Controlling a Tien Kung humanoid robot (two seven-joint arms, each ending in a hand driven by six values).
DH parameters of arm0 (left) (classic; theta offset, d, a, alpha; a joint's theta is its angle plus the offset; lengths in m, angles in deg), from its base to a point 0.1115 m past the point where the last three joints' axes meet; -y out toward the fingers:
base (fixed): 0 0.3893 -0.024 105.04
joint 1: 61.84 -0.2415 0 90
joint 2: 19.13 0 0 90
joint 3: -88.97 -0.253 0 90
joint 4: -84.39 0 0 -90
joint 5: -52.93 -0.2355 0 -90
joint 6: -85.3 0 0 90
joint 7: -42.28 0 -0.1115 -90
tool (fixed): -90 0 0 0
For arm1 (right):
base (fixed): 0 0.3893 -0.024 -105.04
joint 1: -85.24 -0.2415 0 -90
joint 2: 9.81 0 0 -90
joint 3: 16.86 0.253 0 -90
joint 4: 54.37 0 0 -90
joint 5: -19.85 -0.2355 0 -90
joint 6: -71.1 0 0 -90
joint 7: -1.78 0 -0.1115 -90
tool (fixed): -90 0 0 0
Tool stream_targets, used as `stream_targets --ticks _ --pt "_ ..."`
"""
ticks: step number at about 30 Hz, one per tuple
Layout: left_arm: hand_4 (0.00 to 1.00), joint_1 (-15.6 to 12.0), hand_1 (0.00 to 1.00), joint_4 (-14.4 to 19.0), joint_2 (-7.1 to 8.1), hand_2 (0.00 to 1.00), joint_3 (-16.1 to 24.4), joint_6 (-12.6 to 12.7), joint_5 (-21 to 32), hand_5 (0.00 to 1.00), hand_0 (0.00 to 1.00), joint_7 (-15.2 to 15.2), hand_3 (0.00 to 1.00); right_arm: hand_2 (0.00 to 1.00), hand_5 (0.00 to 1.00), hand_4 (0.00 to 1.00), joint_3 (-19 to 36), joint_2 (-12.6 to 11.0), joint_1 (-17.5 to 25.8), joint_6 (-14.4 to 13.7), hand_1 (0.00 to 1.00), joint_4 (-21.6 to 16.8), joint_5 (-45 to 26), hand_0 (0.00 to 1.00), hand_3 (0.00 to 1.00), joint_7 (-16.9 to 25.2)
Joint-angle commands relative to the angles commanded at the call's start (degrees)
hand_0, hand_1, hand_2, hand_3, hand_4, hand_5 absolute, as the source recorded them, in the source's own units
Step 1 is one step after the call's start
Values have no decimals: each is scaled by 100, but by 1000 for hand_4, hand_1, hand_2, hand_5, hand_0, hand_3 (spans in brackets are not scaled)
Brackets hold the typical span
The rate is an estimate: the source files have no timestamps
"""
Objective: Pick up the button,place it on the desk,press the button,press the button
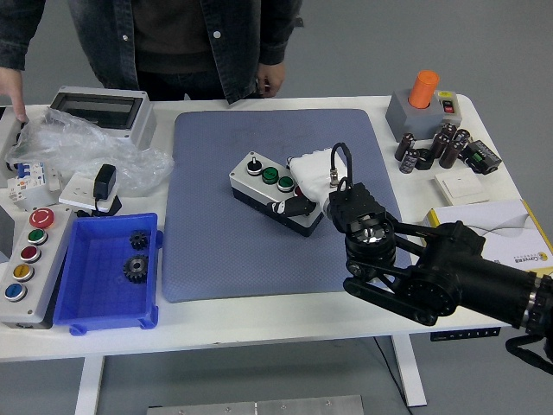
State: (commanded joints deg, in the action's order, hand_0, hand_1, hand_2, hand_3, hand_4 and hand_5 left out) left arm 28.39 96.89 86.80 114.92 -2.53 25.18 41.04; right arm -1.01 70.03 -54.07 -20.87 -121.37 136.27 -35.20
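Far out to the left of the fingers, a person's hand point(12, 88) hangs at the table's far edge beside a crumpled clear plastic bag point(78, 147). Nearer, still well left of the fingers, stands a grey panel of coloured buttons point(23, 255), and next to it a blue tray point(105, 272) holding two dark gears point(136, 255). Above the blue-grey mat point(216, 233), the button box point(275, 192), grey with a black knob and two green caps, is held up by the right hand. The right hand point(304, 192), white-palmed, rests over the box's right end; one dark fingertip point(292, 208) lies against the box's near long side, in front of the green caps, though whether the other fingers curl round the box is hard to tell. Right of the hand, well apart, sit black capacitors point(432, 147) and an orange-knobbed grey block point(420, 105)
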Motion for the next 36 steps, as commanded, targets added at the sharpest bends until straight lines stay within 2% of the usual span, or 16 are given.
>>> stream_targets --ticks 2,3,13,20,21,22,26,27,29,32,36 --pt "559 -1 629 0 2 590 -4 2 6 213 587 -4 608 437 2 492 -94 -66 -35 -29 371 -26 -32 128 507 0" --pt "563 -2 631 -1 4 590 -10 4 12 220 586 -6 611 437 2 431 -149 -97 -53 -50 369 -35 -42 130 497 0" --pt "565 4 632 0 2 591 -23 23 23 223 586 -24 611 436 2 408 -718 -409 -244 -319 363 -121 64 127 502 33" --pt "563 12 633 1 11 591 -45 41 39 234 586 -38 610 434 2 422 -1206 -701 -474 -818 369 -226 -27 132 502 769" --pt "557 14 633 1 14 590 -49 43 43 244 586 -40 611 440 2 385 -1277 -728 -496 -902 419 -236 -61 150 507 880" --pt "557 16 633 1 16 590 -52 46 47 244 586 -44 611 440 2 385 -1352 -756 -518 -1003 419 -247 -96 150 507 1011" --pt "557 15 633 1 17 590 -73 56 66 244 586 -51 611 440 2 385 -1503 -820 -549 -1326 419 -301 -142 150 507 1465" --pt "555 13 633 1 15 590 -81 58 72 249 584 -51 610 452 2 374 -1513 -825 -551 -1379 466 -310 -144 166 507 1534" --pt "555 10 633 0 10 590 -99 62 82 249 584 -51 610 452 2 374 -1529 -828 -564 -1496 466 -319 -108 166 507 1663" --pt "555 12 633 2 8 590 -102 63 79 249 584 -52 610 452 2 374 -1545 -835 -598 -1577 466 -314 -70 166 507 1754" --pt "552 22 633 2 11 590 -100 64 74 255 583 -60 610 455 2 363 -1514 -846 -650 -1532 471 -256 -31 164 496 1862"
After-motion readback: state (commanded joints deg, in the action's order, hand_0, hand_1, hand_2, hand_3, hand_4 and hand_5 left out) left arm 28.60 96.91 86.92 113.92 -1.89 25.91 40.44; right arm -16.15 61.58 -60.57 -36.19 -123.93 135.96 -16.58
